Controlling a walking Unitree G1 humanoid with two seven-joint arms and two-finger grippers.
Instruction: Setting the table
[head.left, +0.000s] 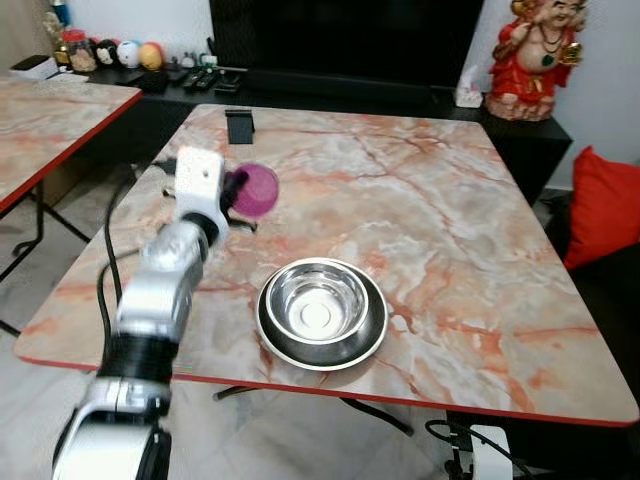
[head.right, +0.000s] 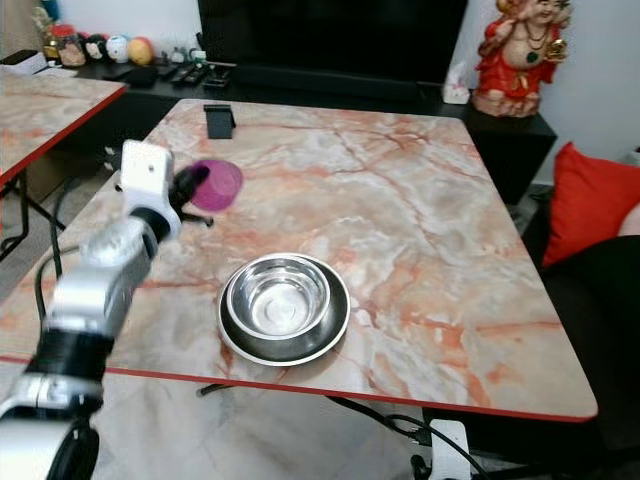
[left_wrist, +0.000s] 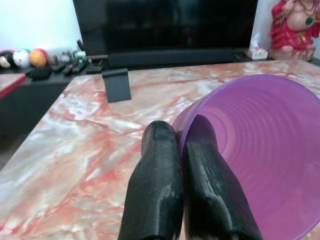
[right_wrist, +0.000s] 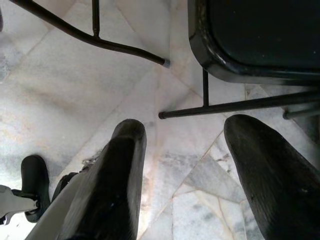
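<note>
Near the table's (head.left: 470, 240) left edge: left gripper (head.left: 236, 187) pinching purple cup (head.left: 254, 191) rim.
Steel bowl (head.left: 320, 311) sits by the near edge. Right gripper (right_wrist: 200, 165) hangs over the floor, fingers spread.

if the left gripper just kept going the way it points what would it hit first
Probably the small black stand near the table's far edge. The left gripper, shut on the purple cup, points roughly that way, with bare tabletop between. Depth is uncertain.
</note>
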